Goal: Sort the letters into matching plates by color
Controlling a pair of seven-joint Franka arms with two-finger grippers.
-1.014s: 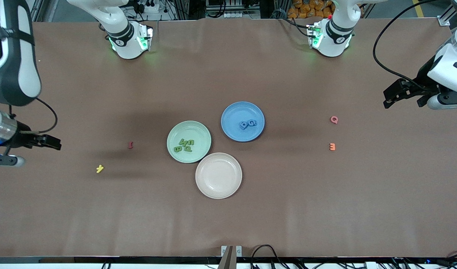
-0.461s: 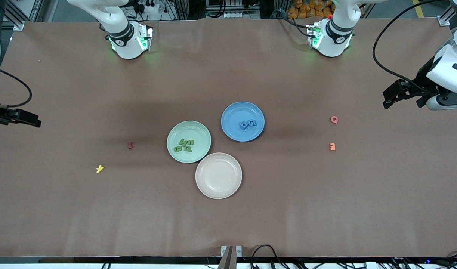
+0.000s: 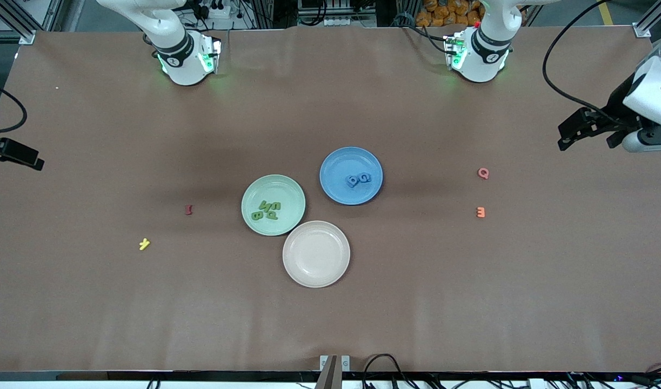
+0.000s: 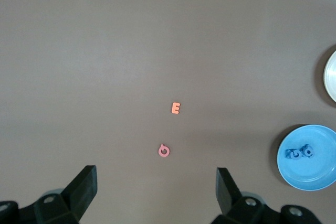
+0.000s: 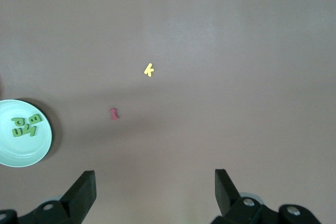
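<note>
The pale green plate (image 3: 258,191) sits mid-table and holds several green letters (image 3: 267,210). It also shows in the right wrist view (image 5: 21,153) with the green letters (image 5: 25,125). The blue plate (image 3: 341,162) beside it, toward the left arm's end, holds blue letters (image 3: 358,179). It shows in the left wrist view (image 4: 315,174) with the blue letters (image 4: 299,152). My left gripper (image 3: 567,136) is open and empty, high over the left arm's end of the table. My right gripper (image 3: 30,160) is open and empty, high over the right arm's end of the table.
A beige plate (image 3: 316,253) lies nearer the camera, touching the green plate. A pink letter (image 3: 483,173) and an orange letter (image 3: 480,212) lie toward the left arm's end. A red letter (image 3: 188,209) and a yellow letter (image 3: 144,244) lie toward the right arm's end.
My right arm has pulled back and up toward its end of the table's edge. My left gripper has barely moved. The plates and letters have not moved.
</note>
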